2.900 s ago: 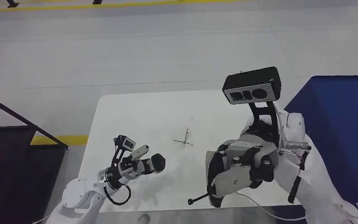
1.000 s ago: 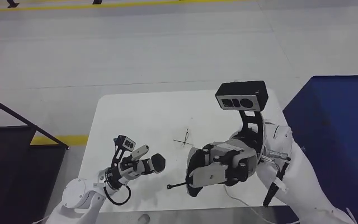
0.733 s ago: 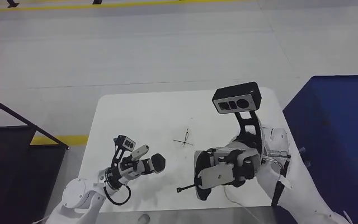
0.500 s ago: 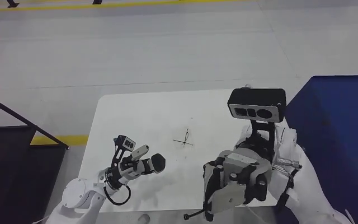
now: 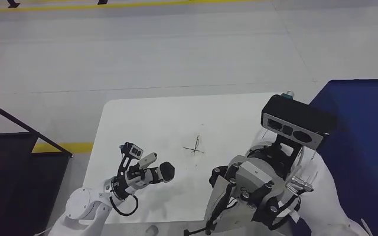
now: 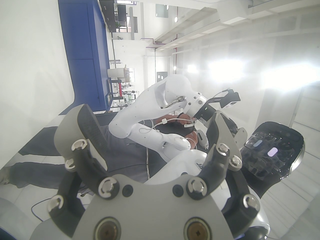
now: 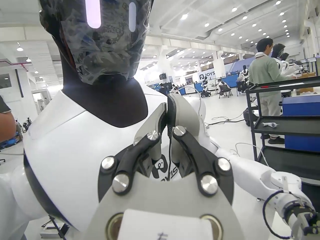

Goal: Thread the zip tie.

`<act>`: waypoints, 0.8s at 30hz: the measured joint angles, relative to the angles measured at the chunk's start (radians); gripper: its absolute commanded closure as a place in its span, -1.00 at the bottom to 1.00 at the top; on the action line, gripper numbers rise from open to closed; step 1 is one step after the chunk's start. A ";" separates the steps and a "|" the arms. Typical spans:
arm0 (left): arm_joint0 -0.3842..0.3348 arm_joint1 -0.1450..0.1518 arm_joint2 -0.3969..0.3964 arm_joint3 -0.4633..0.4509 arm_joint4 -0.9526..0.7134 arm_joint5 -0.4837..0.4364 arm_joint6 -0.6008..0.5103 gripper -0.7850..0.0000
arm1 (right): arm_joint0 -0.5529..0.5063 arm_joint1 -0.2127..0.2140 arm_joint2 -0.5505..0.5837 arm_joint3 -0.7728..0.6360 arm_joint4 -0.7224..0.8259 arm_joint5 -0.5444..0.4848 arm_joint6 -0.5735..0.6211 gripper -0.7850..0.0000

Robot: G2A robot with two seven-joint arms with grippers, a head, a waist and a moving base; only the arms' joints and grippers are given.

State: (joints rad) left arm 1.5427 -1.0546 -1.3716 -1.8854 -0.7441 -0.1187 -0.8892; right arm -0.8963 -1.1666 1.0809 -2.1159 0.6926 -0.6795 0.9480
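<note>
My right gripper (image 5: 216, 217) hangs over the table's near edge, shut on a thin black zip tie (image 5: 199, 230) whose end sticks out past that edge. In the right wrist view the zip tie (image 7: 170, 141) runs as a black strip between the closed fingers (image 7: 183, 116), and the right gripper (image 7: 168, 116) points back at the robot's body. My left gripper (image 5: 156, 165) is held above the near left part of the table, open and holding nothing, as its own view shows the left gripper (image 6: 152, 131) with wide-spread fingers (image 6: 86, 128).
Thin dark lines cross at the middle of the white table (image 5: 153, 118). A blue panel (image 5: 348, 118) stands at the right, and a dark frame (image 5: 23, 171) at the left. A small pale object (image 5: 152, 229) sits below the near edge.
My right arm moved slightly left over the table, then slightly back toward the near edge and turned, carrying the zip tie with it. The left arm has stayed still.
</note>
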 measured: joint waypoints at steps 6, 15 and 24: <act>0.000 0.000 0.000 0.000 0.000 0.000 0.000 -1.00 | 0.013 -0.012 0.058 -0.018 -0.141 -0.150 -0.093 1.00; 0.000 0.000 0.000 0.000 0.000 0.000 0.000 -1.00 | -0.006 -0.019 0.202 -0.099 -0.600 -0.130 -0.239 1.00; 0.000 0.000 0.000 0.000 0.000 0.000 0.000 -1.00 | -0.027 -0.016 0.191 -0.183 -0.717 -0.060 -0.270 1.00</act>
State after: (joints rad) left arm 1.5427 -1.0546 -1.3716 -1.8854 -0.7441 -0.1187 -0.8892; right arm -0.9235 -1.1825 1.2716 -2.2992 -0.0239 -0.7398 0.6784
